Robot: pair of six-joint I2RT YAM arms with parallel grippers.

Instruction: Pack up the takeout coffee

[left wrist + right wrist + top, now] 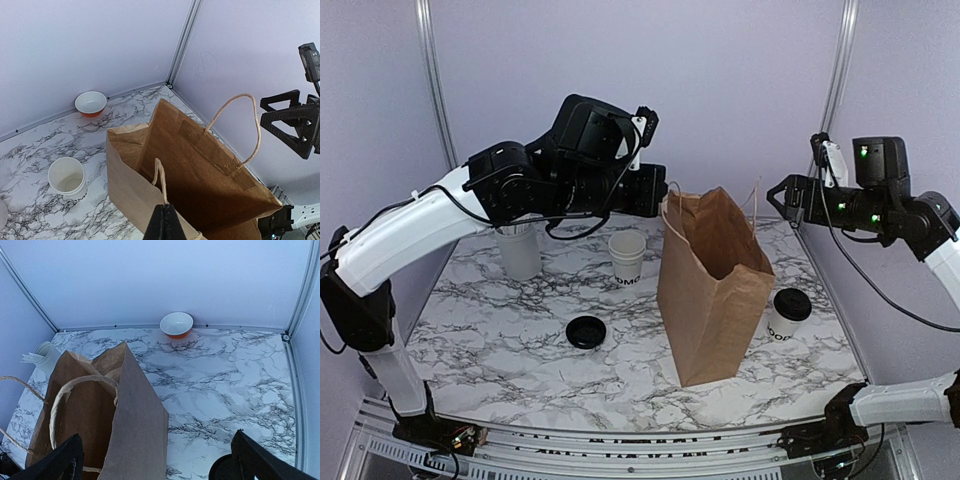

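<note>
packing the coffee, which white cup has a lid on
The takeout coffee right of the paper bag: it alone is capped in black. The single cup left of the bag and the cup stack are open.

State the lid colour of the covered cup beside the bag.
Black; the lid shows best in the top external view.

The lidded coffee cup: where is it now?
In the top view, the lidded coffee cup stands at the right of the marble table, just beside the brown paper bag, not in it.

Black "DOMO"-like lettering on takeout coffee (790, 312) and lidless cup (627, 255)
</note>
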